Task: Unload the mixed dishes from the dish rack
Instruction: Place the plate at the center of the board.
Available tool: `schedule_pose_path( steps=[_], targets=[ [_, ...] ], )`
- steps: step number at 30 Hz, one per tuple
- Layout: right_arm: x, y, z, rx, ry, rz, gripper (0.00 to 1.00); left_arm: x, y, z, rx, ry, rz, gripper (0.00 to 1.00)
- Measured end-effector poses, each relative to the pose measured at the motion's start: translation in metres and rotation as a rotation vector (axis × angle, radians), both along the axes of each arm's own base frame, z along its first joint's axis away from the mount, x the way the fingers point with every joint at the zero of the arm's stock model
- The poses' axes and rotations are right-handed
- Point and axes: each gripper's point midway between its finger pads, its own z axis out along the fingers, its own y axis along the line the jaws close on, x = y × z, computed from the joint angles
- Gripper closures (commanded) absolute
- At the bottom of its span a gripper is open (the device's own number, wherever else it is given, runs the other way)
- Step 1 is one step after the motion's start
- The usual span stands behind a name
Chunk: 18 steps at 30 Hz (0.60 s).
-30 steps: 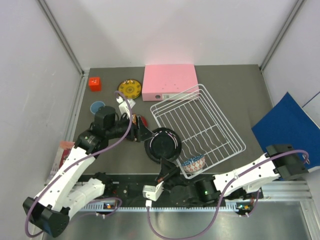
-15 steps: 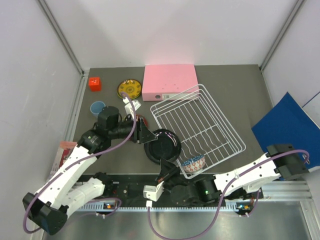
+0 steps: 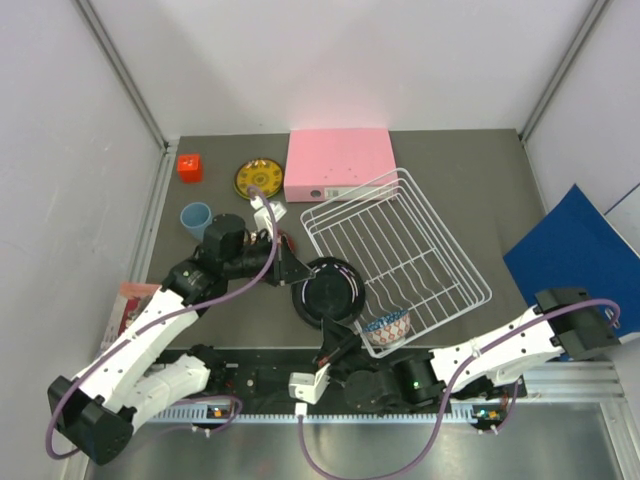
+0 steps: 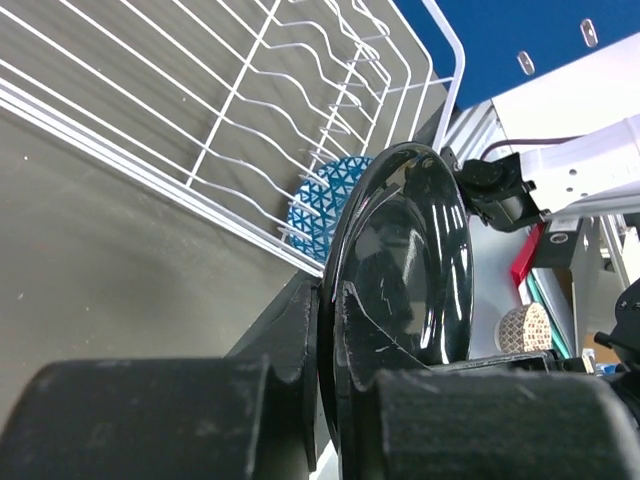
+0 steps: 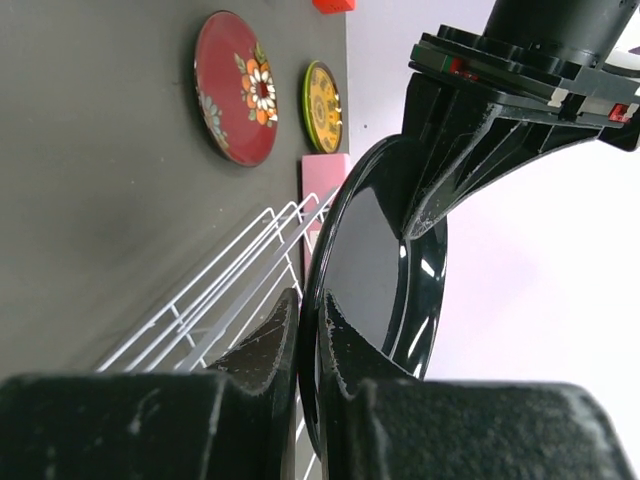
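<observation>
A glossy black plate (image 3: 325,293) is held up roughly level just left of the dish rack (image 3: 400,250). My left gripper (image 3: 290,272) is shut on its left rim, and in the left wrist view the pads of that gripper (image 4: 330,290) pinch the plate (image 4: 410,260). My right gripper (image 3: 335,345) is shut on the near rim; the right wrist view shows this gripper (image 5: 308,300) clamping the plate (image 5: 370,270). The small patterned bowl (image 3: 386,325) sits in the rack's near corner. A light blue cup (image 3: 195,216), a yellow plate (image 3: 258,178) and a red flowered plate (image 5: 237,87) rest on the table.
A flat pink box (image 3: 338,163) lies behind the rack and a small red cube (image 3: 189,167) sits at the far left. A blue board (image 3: 575,250) leans at the right edge. Grey walls close in the table on three sides.
My left gripper moved right to the black plate and closed on its rim. The right gripper kept its hold on the plate the whole time.
</observation>
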Motion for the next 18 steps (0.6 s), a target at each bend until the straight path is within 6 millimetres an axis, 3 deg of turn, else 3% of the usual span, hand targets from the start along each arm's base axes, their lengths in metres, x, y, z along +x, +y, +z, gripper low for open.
schedule_pose_path(
  steps=[1, 3, 4, 5, 13, 18],
  targets=[
    [0.0, 0.0, 0.001, 0.002, -0.003, -0.002, 0.58, 0.0, 0.0, 0.0, 0.001, -0.001, 0.005, 1.0],
    [0.001, 0.0, 0.002, 0.013, -0.003, -0.005, 0.32, 0.0, 0.0, 0.001, 0.0, -0.003, 0.011, 1.0],
    [0.002, -0.001, 0.004, 0.02, -0.007, -0.015, 0.13, 0.001, 0.002, 0.0, 0.014, -0.018, 0.018, 1.0],
    [0.004, -0.003, 0.006, 0.03, -0.011, -0.03, 0.03, 0.0, 0.003, -0.001, 0.024, -0.023, 0.022, 1.0],
    [0.011, -0.014, 0.029, 0.116, -0.013, -0.099, 0.0, 0.02, 0.013, 0.011, 0.055, -0.079, 0.142, 1.0],
    [0.018, -0.025, 0.069, 0.274, 0.043, -0.182, 0.0, 0.051, 0.03, 0.034, 0.064, -0.125, 0.33, 1.0]
  ],
)
